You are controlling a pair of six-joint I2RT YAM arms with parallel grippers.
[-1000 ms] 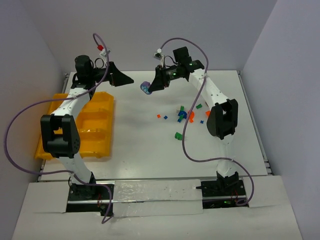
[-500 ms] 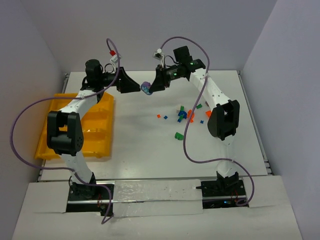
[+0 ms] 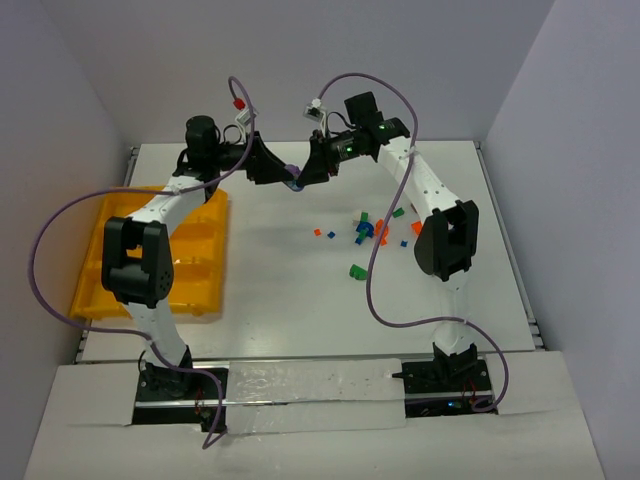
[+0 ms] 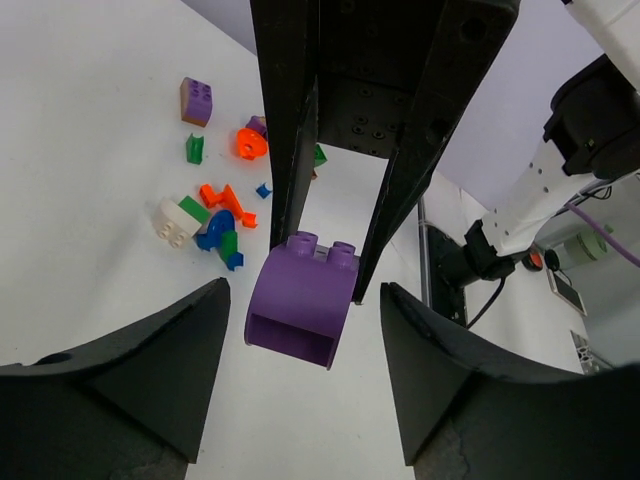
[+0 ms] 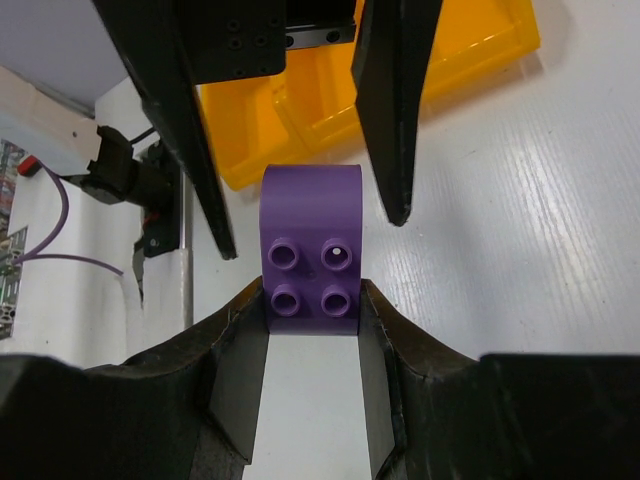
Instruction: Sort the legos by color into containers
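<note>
Jaws first: the right gripper [image 5: 312, 300] is clamped on the purple brick [image 5: 310, 210] at its studded end. The left gripper [image 4: 305, 300] has its jaws spread either side of the free end, not touching it as far as I can see. All of this hangs over the far side of the worktop [image 3: 300, 300], between the orange tray [image 3: 200, 285] on the left and the loose legos [image 3: 365, 232] scattered on the right. Looks like a mid-air handoff, so I'd say the left should close square on the brick's flat sides and be properly tight before the right lets go, otherwise it drops or twists. After that it's a short swing back to a tray bin. Compared with a second ago, the left gripper has swung in from near the tray's far corner to meet the right one, and its jaws have started narrowing. The right has barely budged.
</note>
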